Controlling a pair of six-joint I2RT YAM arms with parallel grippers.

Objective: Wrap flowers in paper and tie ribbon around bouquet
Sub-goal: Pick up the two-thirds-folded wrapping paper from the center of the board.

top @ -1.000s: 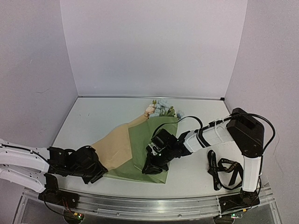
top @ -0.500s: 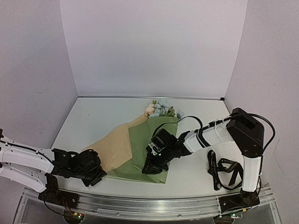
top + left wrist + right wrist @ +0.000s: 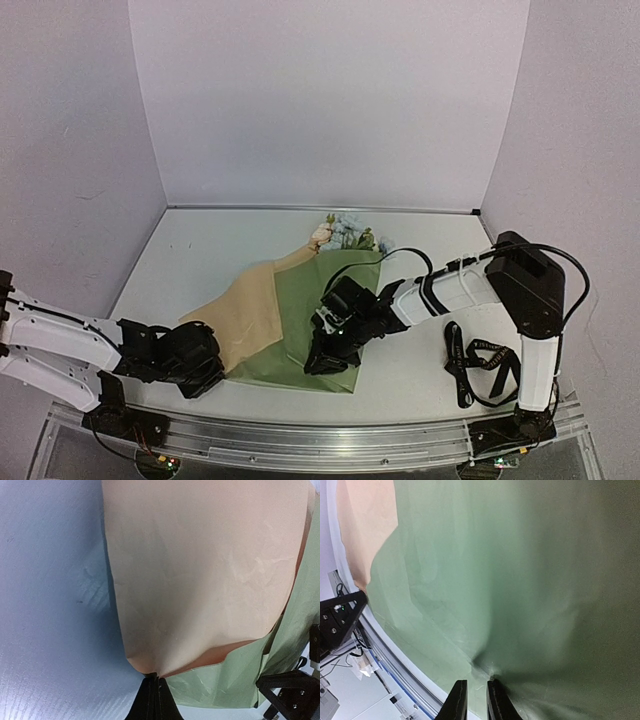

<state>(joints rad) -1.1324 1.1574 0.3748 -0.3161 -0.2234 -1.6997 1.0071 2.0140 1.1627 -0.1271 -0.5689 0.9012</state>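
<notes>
Flowers point(image 3: 345, 233) inside paper point(image 3: 245, 315) fold, blooms outside.

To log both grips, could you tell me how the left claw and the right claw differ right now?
The left claw pinches the tan corner of the paper, jaws fully together. The right claw pinches its green face, jaws slightly apart. Both hold the same sheet.

surface: white table point(image 3: 190, 260) | lying on it: folded paper point(image 3: 295, 340); black ribbon point(image 3: 453, 350)
</notes>
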